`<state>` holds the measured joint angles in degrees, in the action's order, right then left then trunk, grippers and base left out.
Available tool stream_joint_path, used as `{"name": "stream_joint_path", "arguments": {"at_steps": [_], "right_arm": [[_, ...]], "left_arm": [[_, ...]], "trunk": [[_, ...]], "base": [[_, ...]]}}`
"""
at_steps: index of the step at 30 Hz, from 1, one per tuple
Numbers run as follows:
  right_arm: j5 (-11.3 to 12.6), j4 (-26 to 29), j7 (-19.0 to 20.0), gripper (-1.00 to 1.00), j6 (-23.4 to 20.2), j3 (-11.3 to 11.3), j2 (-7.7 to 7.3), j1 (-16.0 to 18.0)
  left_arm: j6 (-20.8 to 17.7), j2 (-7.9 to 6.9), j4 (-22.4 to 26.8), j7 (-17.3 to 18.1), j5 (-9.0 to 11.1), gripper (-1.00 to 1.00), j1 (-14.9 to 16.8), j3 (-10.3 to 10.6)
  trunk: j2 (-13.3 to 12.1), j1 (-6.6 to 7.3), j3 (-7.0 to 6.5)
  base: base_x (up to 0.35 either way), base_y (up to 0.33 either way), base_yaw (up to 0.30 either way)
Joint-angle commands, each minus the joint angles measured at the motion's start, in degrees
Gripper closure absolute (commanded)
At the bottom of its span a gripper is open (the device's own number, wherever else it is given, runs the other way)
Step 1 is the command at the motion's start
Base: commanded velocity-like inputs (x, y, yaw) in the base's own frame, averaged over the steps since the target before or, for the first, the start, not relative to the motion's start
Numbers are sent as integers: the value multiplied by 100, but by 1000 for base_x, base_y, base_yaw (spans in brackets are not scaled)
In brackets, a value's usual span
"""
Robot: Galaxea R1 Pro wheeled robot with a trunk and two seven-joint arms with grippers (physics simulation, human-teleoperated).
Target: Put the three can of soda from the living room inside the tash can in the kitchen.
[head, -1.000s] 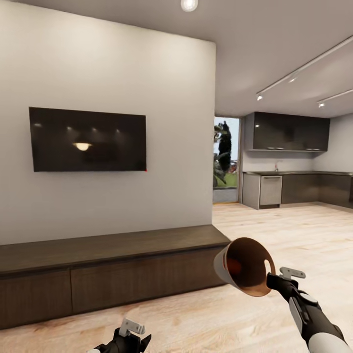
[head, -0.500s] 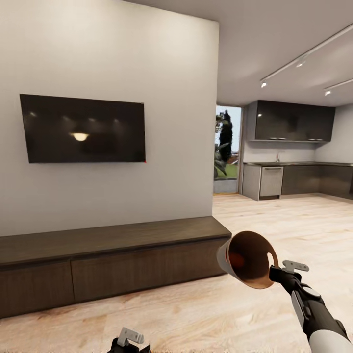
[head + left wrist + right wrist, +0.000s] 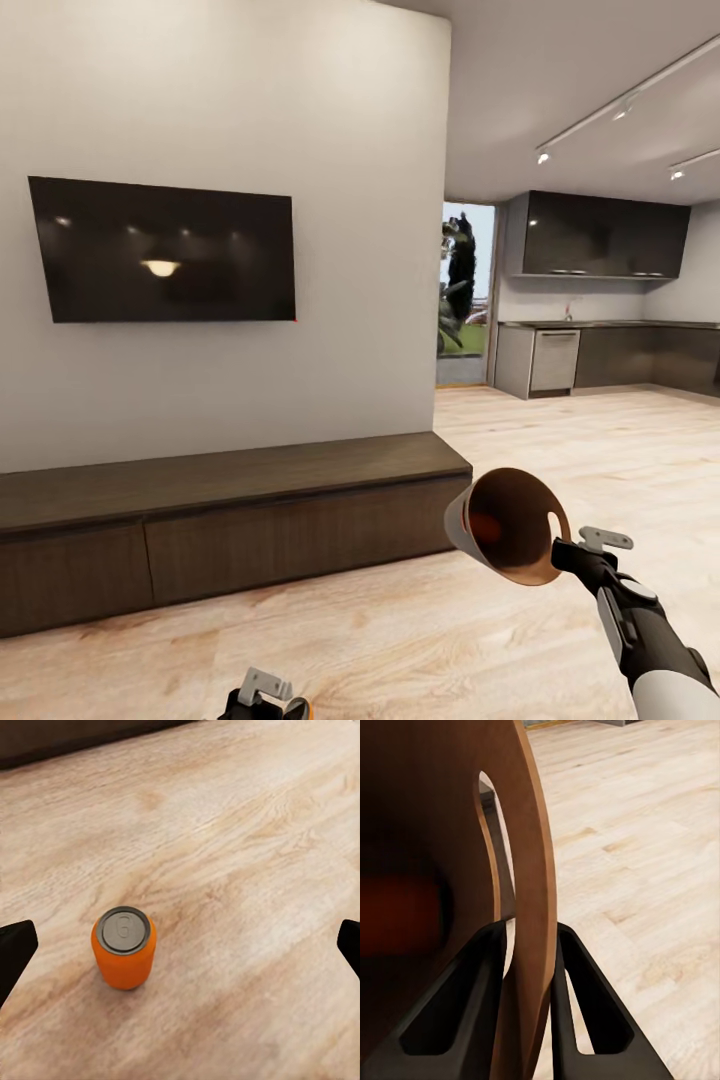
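Right gripper (image 3: 526,945) clamped on the rim of a brown bin (image 3: 505,525) — tipped on its side, something orange-red (image 3: 480,525) inside. Left gripper (image 3: 180,945) spread wide, holding nothing — orange can (image 3: 124,958) upright on the floor (image 3: 247,855) between its fingertips, nearer one.

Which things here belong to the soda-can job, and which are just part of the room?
Job:
- bright orange soda can, upright on the wooden floor, between the open left gripper
- brown bucket-like container, rim clamped by the right gripper

Room:
- black wall television
- long dark wooden cabinet
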<state>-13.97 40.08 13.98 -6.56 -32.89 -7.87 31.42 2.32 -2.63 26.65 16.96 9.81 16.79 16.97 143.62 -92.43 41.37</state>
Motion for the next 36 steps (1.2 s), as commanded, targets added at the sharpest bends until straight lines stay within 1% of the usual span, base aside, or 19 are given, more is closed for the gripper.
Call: {"name": "stream_joint_path", "arguments": {"at_steps": [1,15,17,19,20,21,24,29,32,36], "right_arm": [[53,9,43,100,-6,-11,0,2],[58,19,64,100,-18,-33,-11,4],[60,35,67,100,-23,-28,-10,5],[60,67,68,100,-25,-21,-8,5],[63,135,69,100,-51,-8,-6,5],[64,164,69,100,-77,-4,-4,5],[69,338,69,100,-257,14,1,5],[70,922,69,100,-665,42,45,5],[71,1057,63,100,-844,45,39,8],[73,1127,66,100,-948,46,10,24]], "left_arm": [[2,0,-1,0,1,-100,0,-3],[7,-44,31,-9,87,-100,16,-88],[9,-53,43,-6,177,-100,17,-267],[10,-58,45,0,206,-100,17,-369],[12,-67,50,0,232,-100,20,-468],[12,-70,52,0,237,-100,21,-491],[13,-76,55,0,249,-100,31,-544],[14,-79,51,-6,257,-100,56,-575],[14,-79,57,-8,260,-100,59,-581],[14,-80,60,-4,265,-100,61,-588]], "trunk": [[1,1,-1],[1,1,-1],[1,1,-1],[1,1,-1],[1,1,-1],[1,1,-1],[1,1,-1],[1,1,-1],[1,1,-1],[1,1,-1]], "base": [[0,0,0],[0,0,0],[0,0,0],[0,0,0],[0,0,0],[0,0,0],[0,0,0],[0,0,0],[0,0,0],[0,0,0]]}}
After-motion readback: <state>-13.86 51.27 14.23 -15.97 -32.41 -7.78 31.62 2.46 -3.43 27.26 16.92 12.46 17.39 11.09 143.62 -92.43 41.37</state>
